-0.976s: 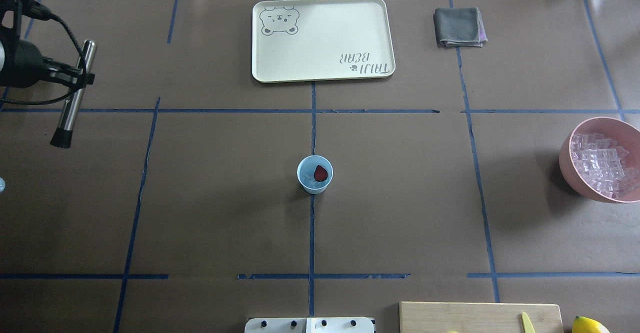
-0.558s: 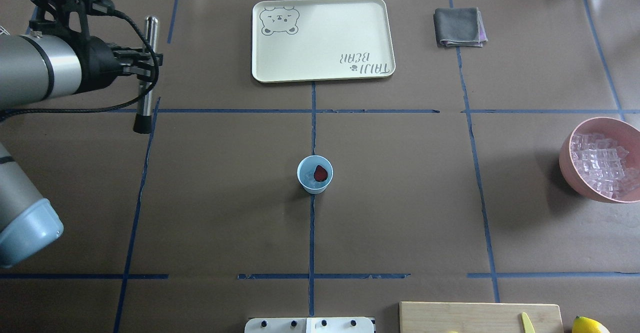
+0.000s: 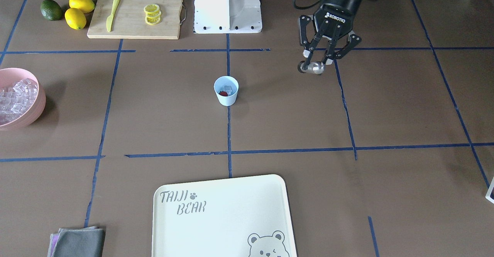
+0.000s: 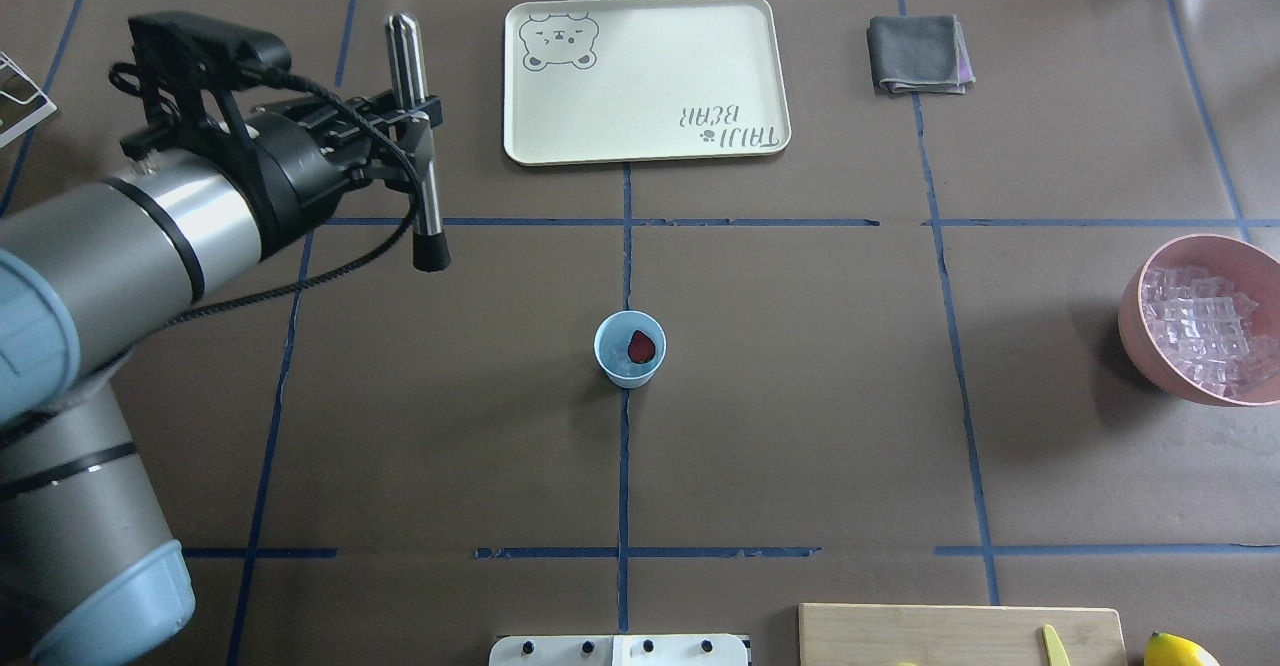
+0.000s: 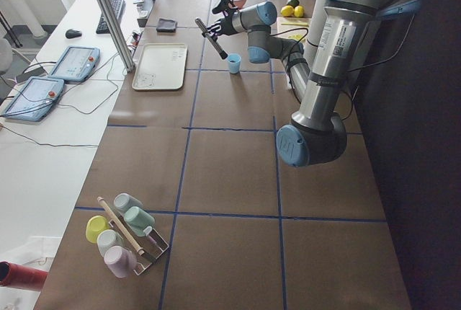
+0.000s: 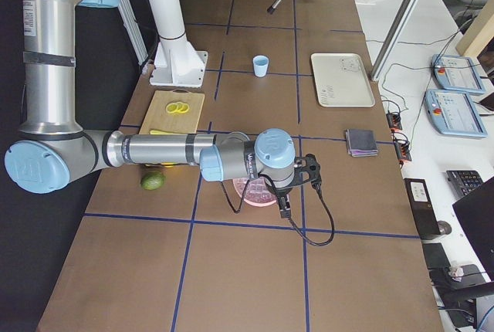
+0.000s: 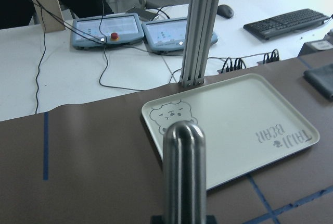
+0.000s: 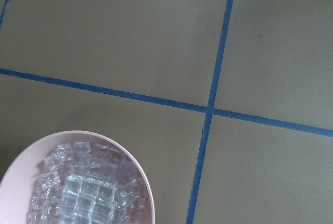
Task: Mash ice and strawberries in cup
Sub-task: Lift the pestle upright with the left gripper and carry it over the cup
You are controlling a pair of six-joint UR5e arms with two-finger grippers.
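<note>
The pale blue cup [image 4: 630,348] stands at the table's centre on a blue tape line, also in the front view [image 3: 226,90]. Inside lie a dark red strawberry [image 4: 641,347] and clear ice [image 3: 229,89]. My left gripper [image 4: 417,133] is shut on a steel muddler [image 4: 424,181] with a black tip, held in the air to the left of and beyond the cup. The muddler's rounded top stands in the lower middle of the left wrist view [image 7: 183,172]. My right gripper [image 6: 283,207] hangs over the pink bowl; I cannot tell whether it is open or shut.
A pink bowl [image 4: 1135,331] of ice cubes sits at the right edge. A cream tray [image 4: 645,76] and a grey cloth [image 4: 918,53] lie at the back. A cutting board [image 3: 166,14] with lemon slices and a knife, lemons and a green fruit lie near my base.
My left arm has swung in from the far left edge toward the centre, carrying the muddler to the right. The cup and its contents have not moved.
</note>
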